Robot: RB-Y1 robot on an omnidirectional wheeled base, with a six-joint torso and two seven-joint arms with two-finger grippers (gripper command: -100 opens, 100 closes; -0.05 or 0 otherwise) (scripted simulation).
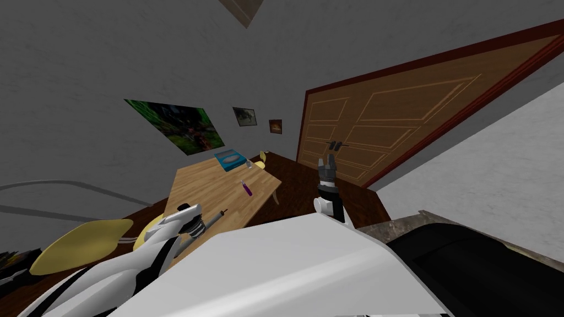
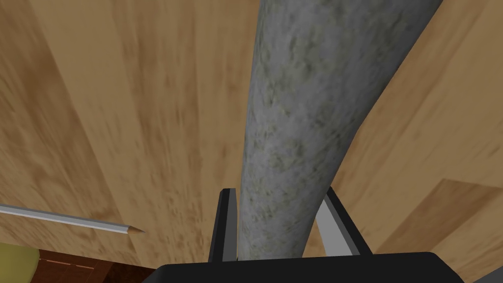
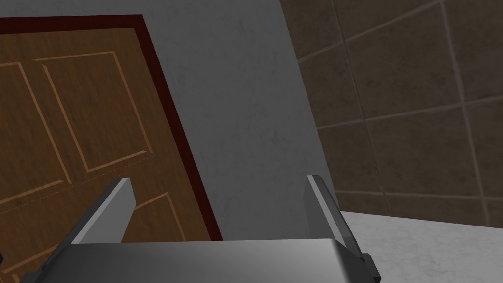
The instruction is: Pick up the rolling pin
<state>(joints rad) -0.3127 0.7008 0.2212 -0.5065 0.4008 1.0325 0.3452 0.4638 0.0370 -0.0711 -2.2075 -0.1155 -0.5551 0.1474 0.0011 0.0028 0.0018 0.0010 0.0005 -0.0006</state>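
The rolling pin (image 2: 299, 123) is a thick, mottled grey cylinder that runs away from my left hand over the wooden table (image 2: 123, 123). My left gripper (image 2: 278, 192) is shut on it, with one blade-like finger pressed against each side. In the head view this gripper (image 1: 201, 224) is low at the table's near edge, and the pin's thin end (image 1: 217, 216) pokes out past it. My right gripper (image 1: 329, 160) is raised in front of the brown door (image 1: 396, 121). Its fingers (image 3: 118, 201) stand wide open around nothing.
A grey pencil (image 2: 73, 221) lies on the table beside the left gripper. Farther along the table (image 1: 220, 187) are a purple-handled tool (image 1: 247, 189) and a blue tray (image 1: 230, 159). A yellow chair (image 1: 82, 242) stands at the near left corner.
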